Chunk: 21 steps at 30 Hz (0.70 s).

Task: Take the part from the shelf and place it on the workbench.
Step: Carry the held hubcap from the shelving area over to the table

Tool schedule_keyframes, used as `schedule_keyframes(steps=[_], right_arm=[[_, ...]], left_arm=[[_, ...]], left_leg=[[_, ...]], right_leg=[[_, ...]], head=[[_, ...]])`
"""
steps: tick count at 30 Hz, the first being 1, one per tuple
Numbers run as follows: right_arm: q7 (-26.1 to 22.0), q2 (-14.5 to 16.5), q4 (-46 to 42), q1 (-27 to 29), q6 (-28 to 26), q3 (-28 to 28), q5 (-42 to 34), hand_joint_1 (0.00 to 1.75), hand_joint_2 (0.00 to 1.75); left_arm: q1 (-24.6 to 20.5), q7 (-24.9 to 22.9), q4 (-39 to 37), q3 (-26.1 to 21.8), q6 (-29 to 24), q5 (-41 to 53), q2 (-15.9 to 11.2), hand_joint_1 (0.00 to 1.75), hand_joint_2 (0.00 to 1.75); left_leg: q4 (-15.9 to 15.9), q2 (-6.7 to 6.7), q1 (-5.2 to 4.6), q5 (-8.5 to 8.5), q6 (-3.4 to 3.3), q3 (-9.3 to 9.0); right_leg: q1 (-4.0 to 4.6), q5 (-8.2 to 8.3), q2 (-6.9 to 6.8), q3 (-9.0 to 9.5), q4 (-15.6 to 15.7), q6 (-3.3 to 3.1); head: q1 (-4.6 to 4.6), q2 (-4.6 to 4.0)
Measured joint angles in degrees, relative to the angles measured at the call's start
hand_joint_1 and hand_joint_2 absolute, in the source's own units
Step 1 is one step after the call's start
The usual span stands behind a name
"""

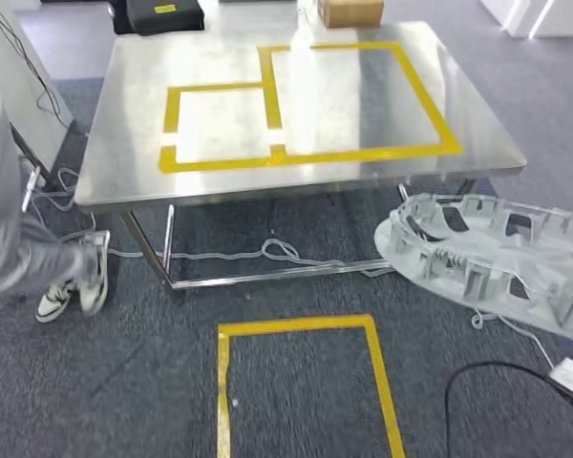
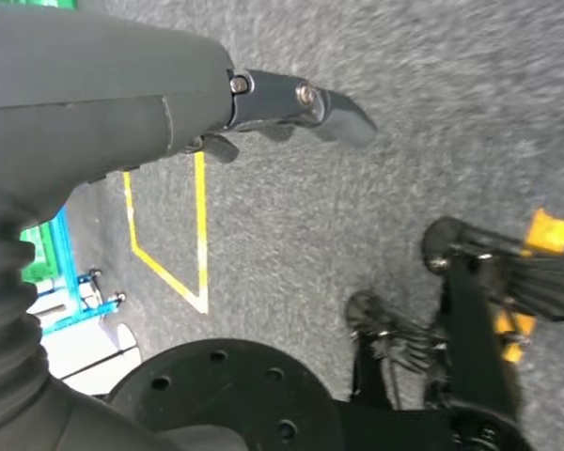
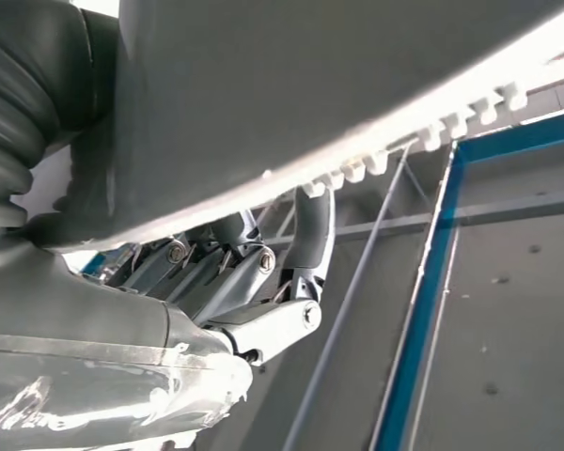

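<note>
The part [image 1: 485, 253] is a large pale grey plastic moulding with ribs and cut-outs. It hangs in the air at the right of the head view, in front of and below the workbench's right corner. In the right wrist view my right hand [image 3: 265, 291] grips the part's [image 3: 301, 85] toothed edge, its fingers curled up around it. The steel workbench [image 1: 125, 143] stands ahead, marked with yellow tape rectangles. My left hand [image 2: 265, 103] hangs over the grey carpet, its fingers stretched out and holding nothing.
A person in grey [image 1: 10, 239] walks at the left beside the bench. Cables [image 1: 276, 253] lie under the bench, and a black cable [image 1: 485, 372] loops at the lower right. A yellow tape square [image 1: 306, 329] marks the floor. A cardboard box [image 1: 350, 11] sits on the far edge. A blue-framed shelf [image 3: 421, 310] is behind.
</note>
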<state>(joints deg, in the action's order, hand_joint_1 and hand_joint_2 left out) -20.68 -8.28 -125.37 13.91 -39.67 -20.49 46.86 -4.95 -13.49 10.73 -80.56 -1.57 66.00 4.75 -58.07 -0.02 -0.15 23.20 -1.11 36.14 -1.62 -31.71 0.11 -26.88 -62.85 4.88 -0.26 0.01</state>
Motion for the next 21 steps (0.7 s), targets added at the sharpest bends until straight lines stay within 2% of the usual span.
schedule_keyframes(steps=[1, 3, 4, 5, 6, 7, 9, 10, 11, 13, 14, 16, 18, 19, 20, 21], right_arm=[[0.0, 0.0, 0.0, 0.0, 0.0, 0.0, -0.1, 1.75, 1.75], [0.0, 0.0, 0.0, 0.0, 0.0, -0.1, -0.4, 1.75, 1.75], [0.0, 0.0, 0.1, 0.1, 0.0, -0.1, -0.5, 1.75, 1.75], [0.0, 0.0, 0.1, 0.1, 0.0, -0.1, -0.6, 1.75, 1.75], [-0.1, 0.0, 0.2, 0.1, 0.0, -0.1, -0.6, 1.75, 1.75], [-0.1, 0.0, 0.2, 0.2, 0.0, -0.1, -0.6, 1.75, 1.75], [-0.2, 0.0, 0.3, 0.2, 0.0, -0.1, -0.7, 1.75, 1.75], [-0.2, 0.0, 0.4, 0.2, 0.0, -0.2, -0.7, 1.75, 1.75], [-0.2, 0.0, 0.5, 0.2, 0.0, -0.2, -0.7, 1.75, 1.75], [-0.2, -0.1, 0.5, 0.1, 0.0, -0.2, -0.7, 1.75, 1.75], [-0.2, -0.1, 0.5, 0.1, 0.0, -0.2, -0.7, 1.75, 1.75], [-0.2, -0.1, 0.5, 0.0, 0.0, -0.2, -0.7, 1.75, 1.75], [-0.3, -0.1, 0.6, -0.1, 0.0, -0.2, -0.8, 1.75, 1.75], [-0.3, -0.1, 0.7, -0.1, 0.0, -0.2, -0.8, 1.75, 1.75], [-0.3, -0.1, 0.8, -0.1, 0.0, -0.2, -0.8, 1.75, 1.75], [-0.3, -0.1, 0.9, -0.1, 0.0, -0.2, -0.9, 1.75, 1.75]], left_arm=[[-0.1, 0.0, 0.0, 0.0, 0.0, 0.0, 0.0, 0.0, 1.75], [-0.1, 0.0, 0.0, 0.0, -0.1, 0.0, -0.1, 0.0, 1.75], [0.0, 0.0, 0.0, 0.0, -0.1, 0.0, -0.1, 0.0, 1.75], [0.0, -0.1, 0.0, 0.0, -0.1, 0.0, -0.1, 0.0, 1.75], [0.1, -0.1, 0.0, 0.0, -0.2, 0.0, -0.1, 0.0, 1.75], [0.1, -0.2, 0.0, 0.0, -0.2, 0.0, -0.1, 0.0, 1.75], [0.1, -0.2, 0.0, 0.0, -0.3, -0.1, 0.1, 0.0, 1.75], [0.1, -0.2, 0.0, 0.0, -0.3, -0.1, 0.1, 0.0, 1.75], [0.1, -0.3, 0.0, 0.0, -0.4, -0.1, 0.2, 0.0, 1.75], [0.0, -0.3, 0.0, 0.0, -0.4, -0.1, 0.1, 0.0, 1.75], [-0.1, -0.3, 0.0, 0.0, -0.4, -0.1, 0.0, 0.0, 1.75], [-0.3, -0.3, 0.0, 0.0, -0.5, -0.2, 0.1, 0.0, 1.75], [-0.4, -0.3, 0.0, -0.1, -0.5, -0.3, 0.1, 0.0, 1.75], [-0.3, -0.3, 0.0, -0.1, -0.5, -0.4, 0.1, 0.0, 1.75], [-0.3, -0.3, 0.0, -0.1, -0.5, -0.5, 0.1, 0.0, 1.75], [-0.2, -0.3, 0.0, -0.1, -0.5, -0.6, 0.1, 0.0, 1.75]], left_leg=[[0.0, -0.04, -0.03, 0.56, -0.24, -0.59], [0.0, -0.17, -0.21, 1.84, -0.59, -1.86], [0.0, -0.29, -0.35, 2.56, -0.7, -2.7], [0.0, -0.44, -0.5, 3.31, -0.79, -3.67], [0.0, -0.58, -0.66, 4.04, -0.84, -4.69], [0.1, -0.71, -0.79, 4.77, -0.87, -5.55], [0.0, -0.95, -1.14, 6.07, -0.71, -6.83], [0.1, -1.05, -1.25, 6.55, -0.51, -7.09], [0.1, -1.14, -1.36, 6.83, -0.27, -7.36], [-0.1, -1.14, -1.48, 6.94, 0.28, -7.44], [-1.2, -1.06, -1.52, 6.93, 0.63, -6.96], [-6.5, -0.86, -1.34, 8.16, 1.49, -3.77], [-13.0, -0.77, -0.91, 11.02, 2.17, 0.85], [-14.8, -0.75, -0.74, 11.76, 2.4, 2.48], [-14.8, -0.74, -0.59, 11.24, 2.54, 3.24], [-13.0, -0.73, -0.48, 9.41, 2.62, 3.04]], right_leg=[[0.07, -0.75, -0.03, -2.27, -3.8, 0.03], [0.37, -4.69, -0.01, -7.7, -10.2, -0.07], [0.56, -6.77, -0.01, -9.64, -11.3, -0.24], [0.79, -7.78, -0.01, -10.85, -10.7, -0.52], [1.03, -7.03, -0.01, -11.37, -8.6, -0.92], [1.33, -4.23, 0.0, -11.52, -5.6, -1.43], [1.92, 4.24, 0.16, -11.63, 0.4, -2.47], [2.13, 7.38, 0.26, -11.63, 2.0, -2.8], [2.24, 8.96, 0.35, -11.66, 2.8, -3.0], [1.96, 8.9, 0.38, -11.06, 3.2, -3.25], [1.74, 8.8, 0.35, -10.66, 3.5, -3.39], [1.34, 8.54, 0.27, -9.88, 4.1, -3.55], [1.11, 8.05, 0.26, -9.43, 4.2, -3.6], [1.02, 7.75, 0.29, -9.15, 4.2, -3.59], [0.95, 7.46, 0.32, -8.76, 4.2, -3.56], [0.88, 7.17, 0.35, -8.31, 4.2, -3.5]], head=[[0.21, -0.01], [0.55, -0.01], [0.61, -0.01], [0.68, -0.01], [0.74, -0.01], [0.78, -0.01], [0.77, -0.01], [0.65, -0.01], [0.55, -0.01], [0.44, 0.01], [0.36, 0.01], [0.17, 0.01], [0.04, 0.01], [0.02, 0.01], [0.01, 0.01], [0.02, 0.01]])
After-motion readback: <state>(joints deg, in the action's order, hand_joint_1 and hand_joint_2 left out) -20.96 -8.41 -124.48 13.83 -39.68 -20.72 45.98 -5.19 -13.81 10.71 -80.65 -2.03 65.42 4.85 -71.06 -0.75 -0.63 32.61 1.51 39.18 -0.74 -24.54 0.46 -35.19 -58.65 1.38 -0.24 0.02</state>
